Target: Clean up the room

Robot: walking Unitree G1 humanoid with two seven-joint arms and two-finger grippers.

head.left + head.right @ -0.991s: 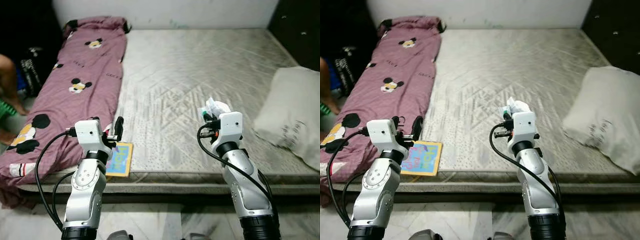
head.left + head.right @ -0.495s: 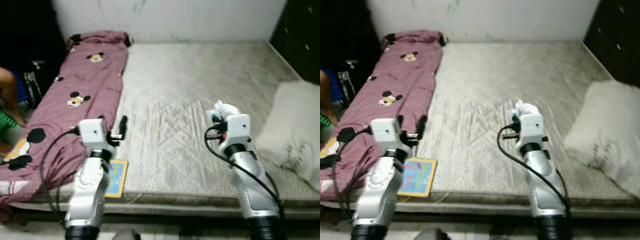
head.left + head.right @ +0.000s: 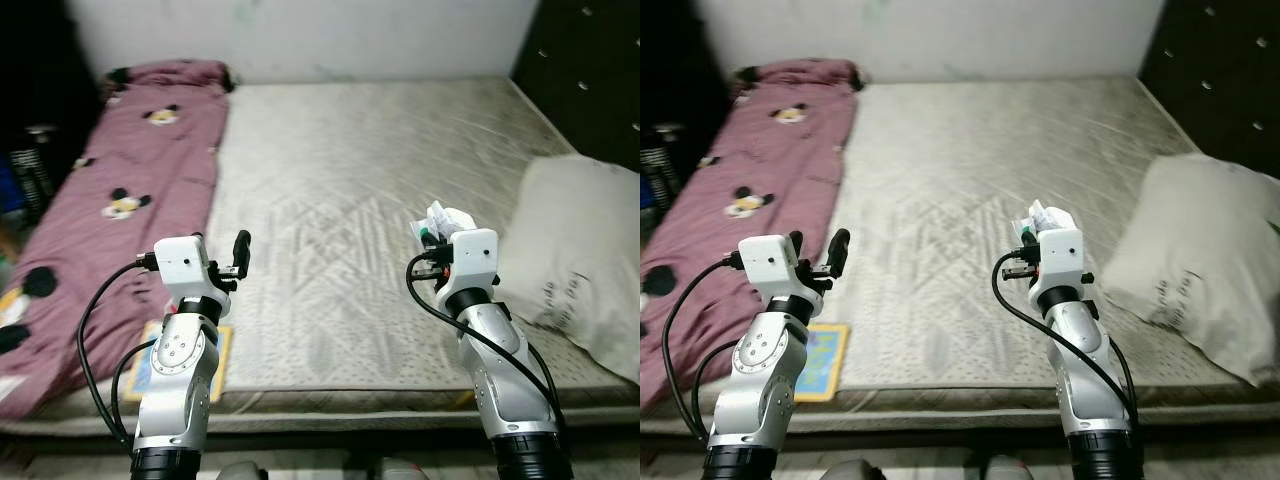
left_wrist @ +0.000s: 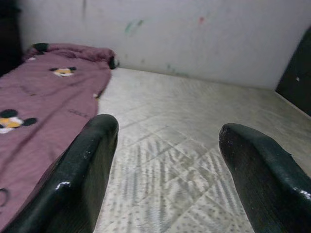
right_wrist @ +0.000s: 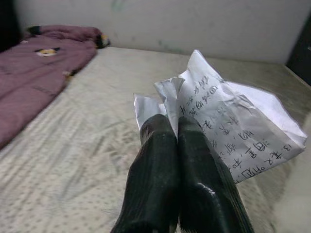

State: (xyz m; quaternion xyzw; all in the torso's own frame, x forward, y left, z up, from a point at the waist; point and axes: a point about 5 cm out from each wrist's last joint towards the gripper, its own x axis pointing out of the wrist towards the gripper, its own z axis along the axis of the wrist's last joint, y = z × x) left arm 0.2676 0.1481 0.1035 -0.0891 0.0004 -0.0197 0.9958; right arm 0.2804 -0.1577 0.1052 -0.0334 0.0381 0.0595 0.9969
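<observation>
Right gripper (image 5: 177,141): pinching crumpled paper (image 5: 228,126), not yet binned. Left gripper (image 4: 165,160): wide, empty. Left near: probably a book (image 3: 818,360), uncollected.

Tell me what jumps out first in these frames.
The right gripper, raised over the bare mattress, is pinched shut on a crumpled paper with handwriting. A maroon cartoon-mouse blanket runs down the mattress's left side, and a white pillow lies at its right edge. The left gripper hovers open.
</observation>
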